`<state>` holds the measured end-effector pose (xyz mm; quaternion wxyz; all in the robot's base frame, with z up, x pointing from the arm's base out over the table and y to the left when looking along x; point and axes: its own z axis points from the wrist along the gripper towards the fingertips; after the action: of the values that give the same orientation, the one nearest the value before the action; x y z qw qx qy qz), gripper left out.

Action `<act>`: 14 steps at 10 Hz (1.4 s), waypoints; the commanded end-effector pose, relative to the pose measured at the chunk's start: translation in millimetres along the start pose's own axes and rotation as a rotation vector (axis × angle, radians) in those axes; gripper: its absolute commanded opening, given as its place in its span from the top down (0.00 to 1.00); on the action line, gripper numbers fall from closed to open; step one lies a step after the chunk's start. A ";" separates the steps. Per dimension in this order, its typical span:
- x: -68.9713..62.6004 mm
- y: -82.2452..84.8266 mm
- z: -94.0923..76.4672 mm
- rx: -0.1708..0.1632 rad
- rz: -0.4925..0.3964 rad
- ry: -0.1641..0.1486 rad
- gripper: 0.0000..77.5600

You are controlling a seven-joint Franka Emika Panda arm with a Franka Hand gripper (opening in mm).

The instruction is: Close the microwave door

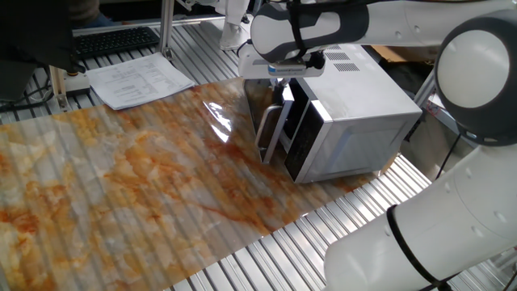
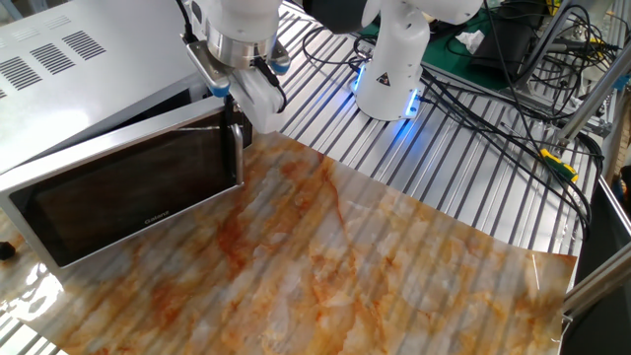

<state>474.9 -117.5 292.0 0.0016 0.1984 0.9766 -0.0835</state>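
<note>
The microwave [image 1: 355,113] is a silver-grey box with vent slots on top; it also shows at the left of the other fixed view [image 2: 69,59]. The microwave door [image 2: 128,192], dark glass in a silver frame, stands slightly ajar, with a gap along its free edge. Its silver bar handle [image 1: 269,133] is upright at that edge, also seen in the other view [image 2: 238,153]. My gripper [image 1: 286,90] points down right at the top of the door's handle edge [image 2: 235,120]. Its dark fingers are partly hidden by the door, so I cannot tell how they stand.
The microwave sits on a marble-patterned mat [image 1: 137,178] over a slatted metal table [image 2: 454,168]. Papers [image 1: 137,81] and a keyboard [image 1: 113,39] lie at the back. The robot base [image 2: 394,69] and cables [image 2: 513,89] are behind the mat.
</note>
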 end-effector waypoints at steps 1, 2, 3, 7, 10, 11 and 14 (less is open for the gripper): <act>1.5 -3.9 -6.4 0.033 -0.006 0.000 1.00; 2.6 -5.7 -5.1 0.043 -0.012 -0.005 1.00; 3.2 -6.9 -4.1 0.043 -0.015 -0.005 1.00; 11.0 -20.6 -1.5 0.047 -0.046 0.002 1.00; 19.4 -28.3 0.5 0.046 -0.057 0.003 1.00; 21.9 -31.8 2.4 0.045 -0.065 0.003 1.00; 19.6 -54.2 6.1 0.038 -0.107 0.003 1.00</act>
<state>438.4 -149.3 292.7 -0.0088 0.1563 0.9822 -0.1039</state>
